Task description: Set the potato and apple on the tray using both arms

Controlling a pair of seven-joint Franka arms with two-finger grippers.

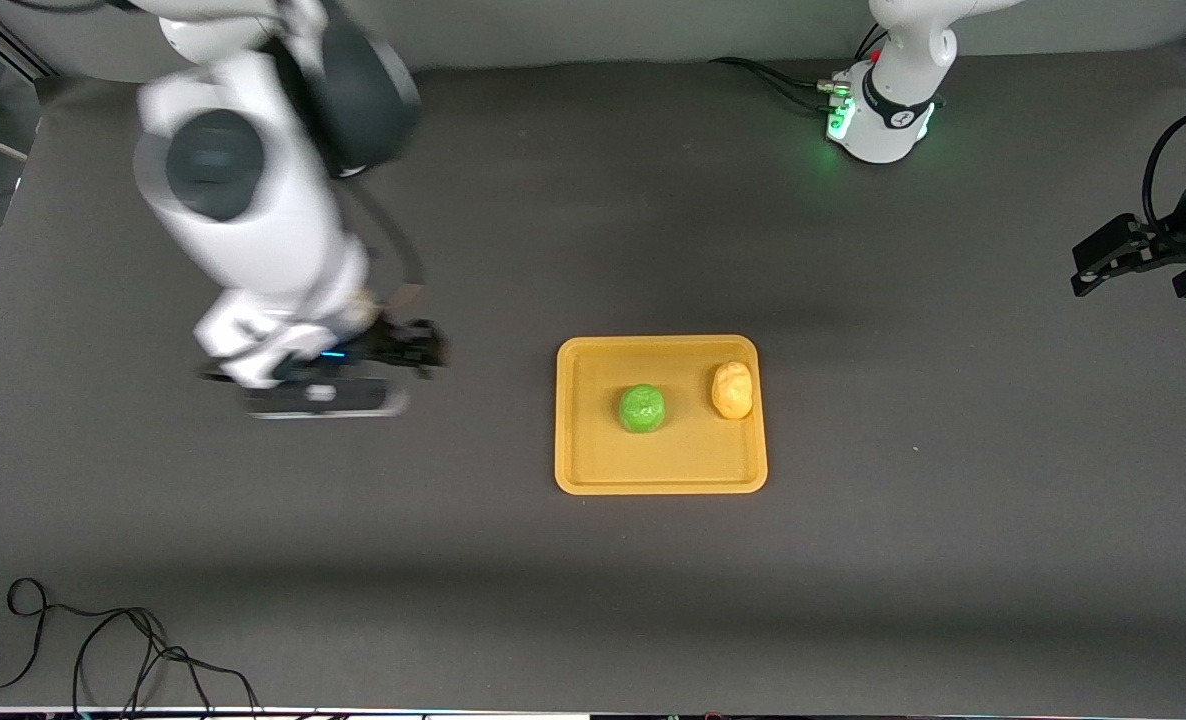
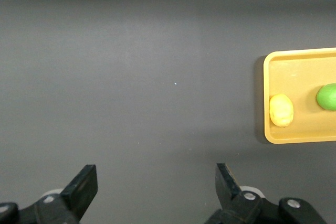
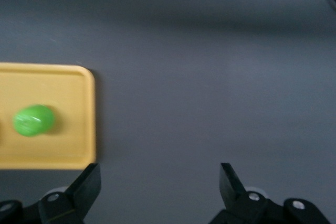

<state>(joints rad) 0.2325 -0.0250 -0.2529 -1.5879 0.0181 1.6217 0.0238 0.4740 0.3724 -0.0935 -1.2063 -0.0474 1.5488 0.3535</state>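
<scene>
Green apple (image 1: 642, 409) and tan potato (image 1: 732, 390) both sit on tray (image 1: 660, 482); my right gripper (image 3: 157, 182) and left gripper (image 2: 156, 184) hang spread, empty, over bare table. Best: retract clear, don't nudge tray

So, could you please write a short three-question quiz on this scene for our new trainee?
1. True or false: the apple and the potato touch each other on the tray.
2. Which fruit lies closer to the tray's rim toward the left arm's end?
3. The left gripper and right gripper are: A) both open and empty, B) both shut, C) one holding a fruit.

Key: 1. False, they lie apart. 2. The potato. 3. A.
</scene>
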